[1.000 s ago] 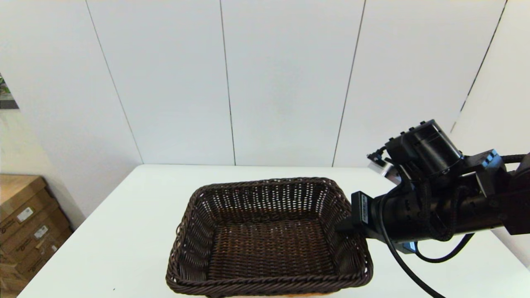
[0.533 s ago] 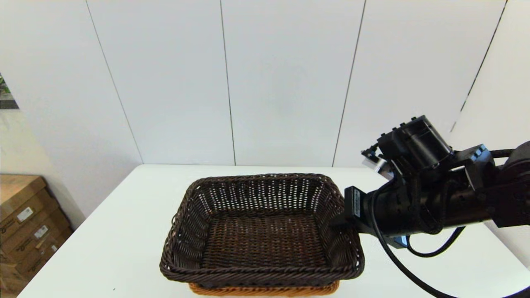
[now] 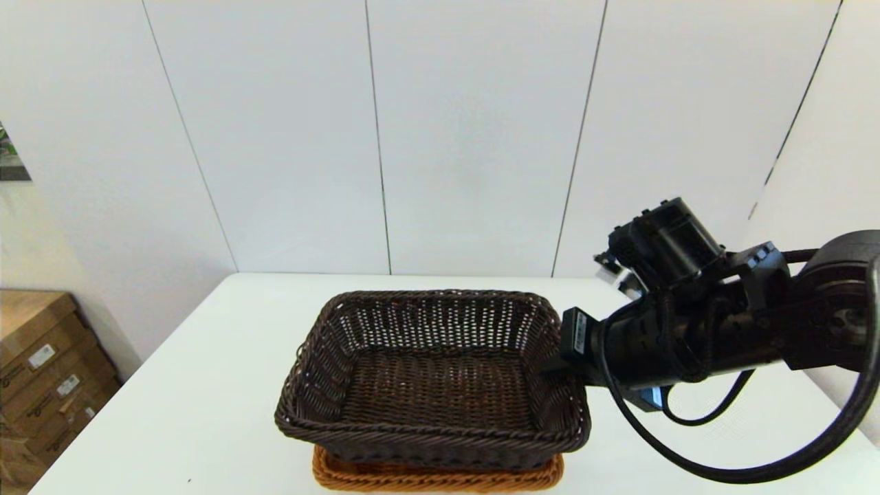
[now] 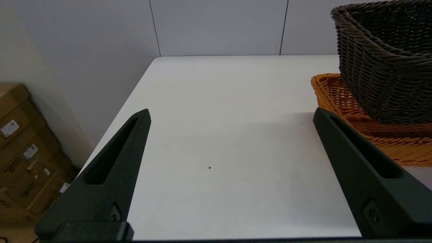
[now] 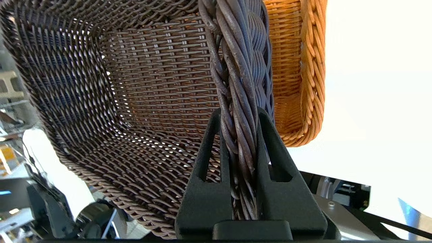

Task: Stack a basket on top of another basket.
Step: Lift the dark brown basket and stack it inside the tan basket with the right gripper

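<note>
With the table spread wide beneath, carrying the dark basket out to the left of the right gripper, pinched tight on its right rim. Hanging just above the orange basket, long sides roughly parallel, seemingly not yet seated. Straight down next, probably. Left gripper parked wide open, off left.

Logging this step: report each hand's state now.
Left hand: open, empty, over the table.
Right hand: closed on the dark basket rim, over the orange basket.

Two baskets (one dark brown basket, one orange-tan basket)
</note>
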Tool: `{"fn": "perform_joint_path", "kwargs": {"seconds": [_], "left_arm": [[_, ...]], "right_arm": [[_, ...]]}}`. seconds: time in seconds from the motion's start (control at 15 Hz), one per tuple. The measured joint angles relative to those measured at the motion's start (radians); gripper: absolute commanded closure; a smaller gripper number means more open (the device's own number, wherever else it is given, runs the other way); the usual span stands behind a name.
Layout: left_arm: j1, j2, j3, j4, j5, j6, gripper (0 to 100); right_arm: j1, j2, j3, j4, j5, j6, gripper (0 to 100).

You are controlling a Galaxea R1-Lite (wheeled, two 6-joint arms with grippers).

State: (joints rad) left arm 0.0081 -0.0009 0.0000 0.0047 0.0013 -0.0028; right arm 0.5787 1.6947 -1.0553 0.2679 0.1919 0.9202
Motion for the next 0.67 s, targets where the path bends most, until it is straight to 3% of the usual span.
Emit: {"fn": "perform_joint_path", "kwargs": {"seconds": [0.67], "left_arm": [[0.0, 0.0, 0.0, 0.0, 0.0, 0.0, 0]], "right_arm": [[-0.007, 0.013, 0.0, -0.024, 0.001, 0.043, 100]]}}
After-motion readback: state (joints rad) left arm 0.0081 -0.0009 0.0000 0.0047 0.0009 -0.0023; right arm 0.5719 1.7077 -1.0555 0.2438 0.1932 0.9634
